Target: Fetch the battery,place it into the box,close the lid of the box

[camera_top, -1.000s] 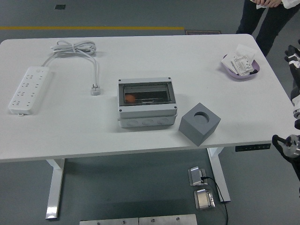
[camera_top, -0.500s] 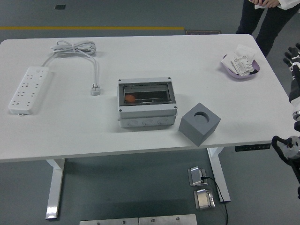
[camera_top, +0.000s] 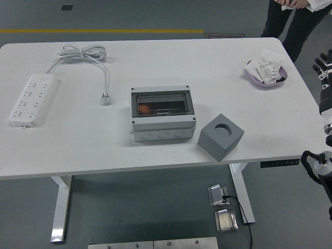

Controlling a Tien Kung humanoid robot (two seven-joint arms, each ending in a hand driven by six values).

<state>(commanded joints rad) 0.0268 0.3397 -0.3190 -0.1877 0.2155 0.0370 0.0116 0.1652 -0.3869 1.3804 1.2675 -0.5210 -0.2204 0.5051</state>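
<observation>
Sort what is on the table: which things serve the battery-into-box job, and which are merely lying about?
For the job: grey box with its see-through lid; purple dish of packets, possibly batteries.

Lying about: power strip, its coiled cable, grey cube with round hole.

1. A white table (camera_top: 78, 150) with rounded corners fills most of the view and stands on white legs (camera_top: 61, 207)
2. The floor (camera_top: 155, 13) is dull grey-green, and a yellow line (camera_top: 104, 31) runs across it beyond the table's far edge
3. A small dark square (camera_top: 66, 8) is set in the floor at the top left
4. Under the table's right side lie two metal boxes (camera_top: 222, 207) with a black cable (camera_top: 244, 220)
5. Metal plates (camera_top: 153, 243) show at the bottom edge
6. Light is even, with soft shadows
</observation>
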